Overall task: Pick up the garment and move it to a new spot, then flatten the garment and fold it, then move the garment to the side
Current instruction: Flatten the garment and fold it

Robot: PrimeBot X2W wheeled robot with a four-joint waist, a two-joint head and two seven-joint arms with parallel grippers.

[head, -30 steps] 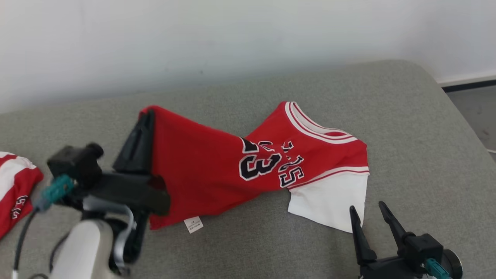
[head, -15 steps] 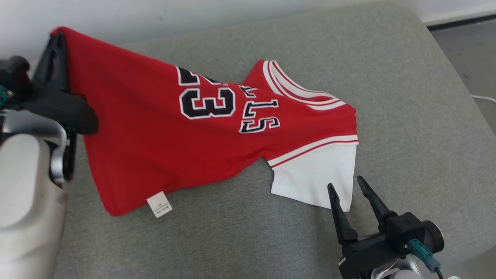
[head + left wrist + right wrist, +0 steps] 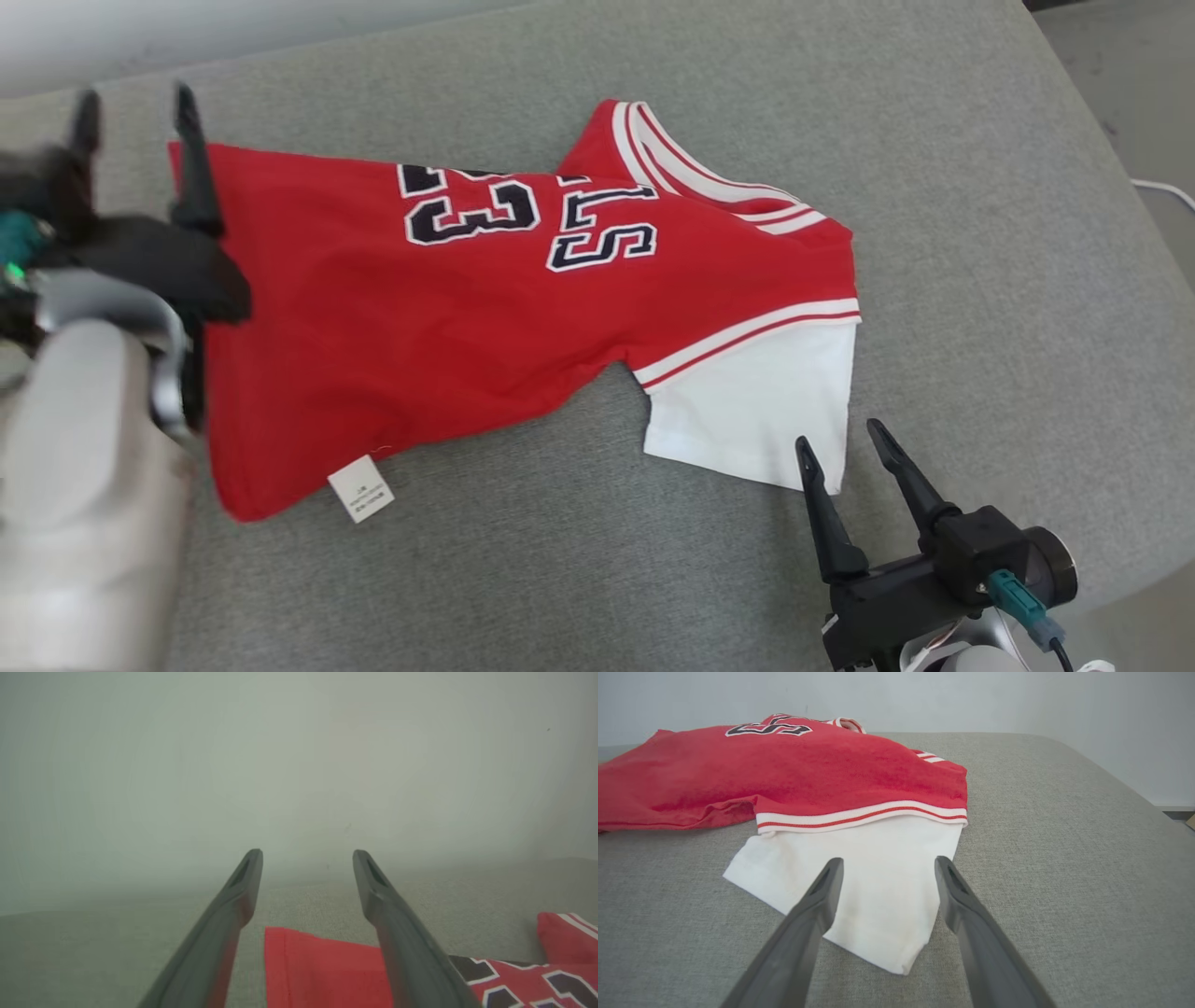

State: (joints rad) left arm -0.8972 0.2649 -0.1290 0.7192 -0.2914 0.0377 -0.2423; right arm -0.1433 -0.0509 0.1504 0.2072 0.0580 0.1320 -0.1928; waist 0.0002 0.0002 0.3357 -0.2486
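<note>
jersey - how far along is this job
Looks done: the jersey lies laid out on the grey cushion, so the move seems finished. In hand: flattening. It is rumpled by the collar, with the left end effector open at the hem and the right end effector open at the white sleeve. Left: folding, then moving it aside.

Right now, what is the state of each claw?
Left claw: open, holding nothing, at the jersey hem.
Right claw: open, holding nothing, by the white sleeve.
</note>
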